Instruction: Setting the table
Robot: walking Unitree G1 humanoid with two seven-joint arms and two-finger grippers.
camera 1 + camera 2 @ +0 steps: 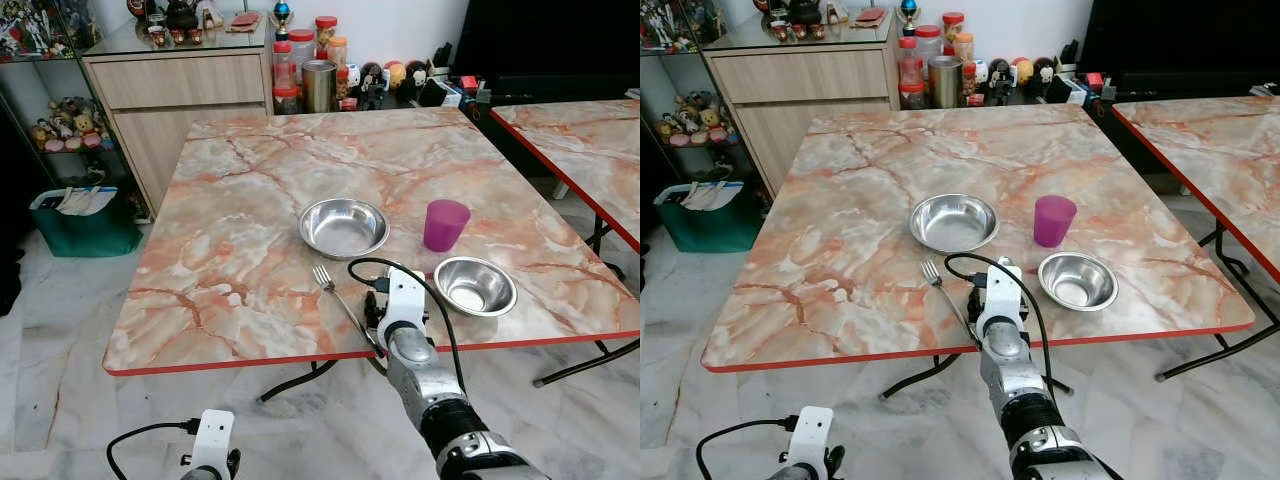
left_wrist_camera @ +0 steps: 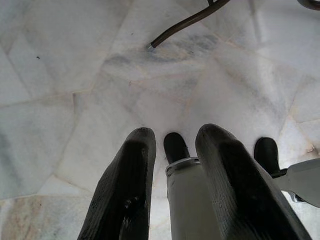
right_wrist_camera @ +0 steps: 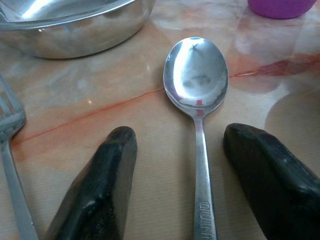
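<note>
On the marble table (image 1: 240,190) lie a large steel bowl (image 1: 343,227), a purple cup (image 1: 445,224), a small steel bowl (image 1: 475,285) and a fork (image 1: 335,295). A spoon (image 3: 196,75) lies flat on the table to the right of the fork, bowl end pointing toward the large bowl. My right gripper (image 3: 177,135) is open at the table's near edge. One of its fingers (image 3: 100,180) rests on each side of the spoon's handle, not touching it. My left gripper (image 2: 172,137) hangs open low over the floor, holding nothing.
A second marble table (image 1: 590,140) stands close on the right. Behind the table are a wooden cabinet (image 1: 175,90) and jars (image 1: 300,60). A green bin (image 1: 85,220) sits at the left. The table's folding legs (image 1: 300,380) cross the marble floor beneath.
</note>
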